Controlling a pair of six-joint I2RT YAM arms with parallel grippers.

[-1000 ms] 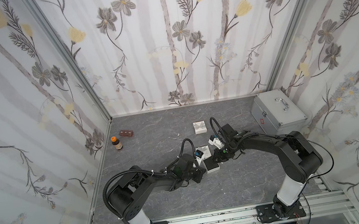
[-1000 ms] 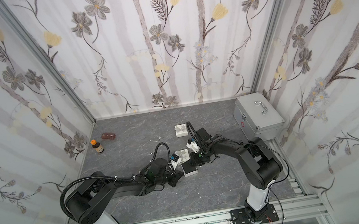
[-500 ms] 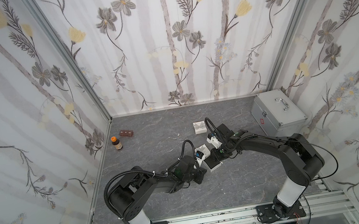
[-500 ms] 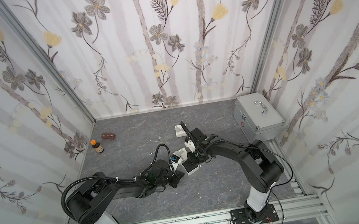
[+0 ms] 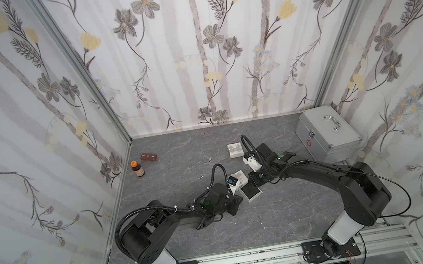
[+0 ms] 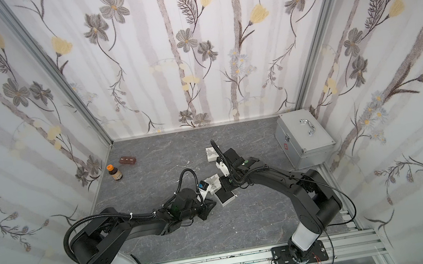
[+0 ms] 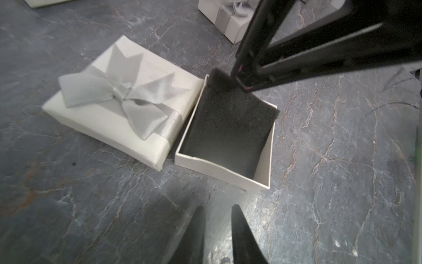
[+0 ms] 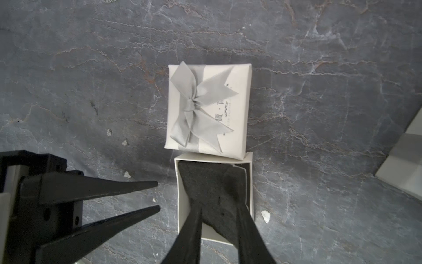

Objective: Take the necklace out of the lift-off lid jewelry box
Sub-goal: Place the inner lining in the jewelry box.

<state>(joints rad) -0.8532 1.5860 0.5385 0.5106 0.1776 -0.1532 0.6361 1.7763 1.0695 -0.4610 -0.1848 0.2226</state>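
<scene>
The right claw (image 7: 243,82) pinched the black foam pad (image 7: 228,128) inside the open box (image 5: 255,198). The lid (image 5: 240,177) lay at the box's 11 o'clock. The left claw (image 7: 218,207), at 8 o'clock, gaped empty. I could not see the necklace.

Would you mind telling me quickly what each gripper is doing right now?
Left gripper: slightly open, empty.
Right gripper: closed on the foam insert.

Open jewelry box (image 5: 254,197) — lid (image 5: 239,178) just beside it.
</scene>
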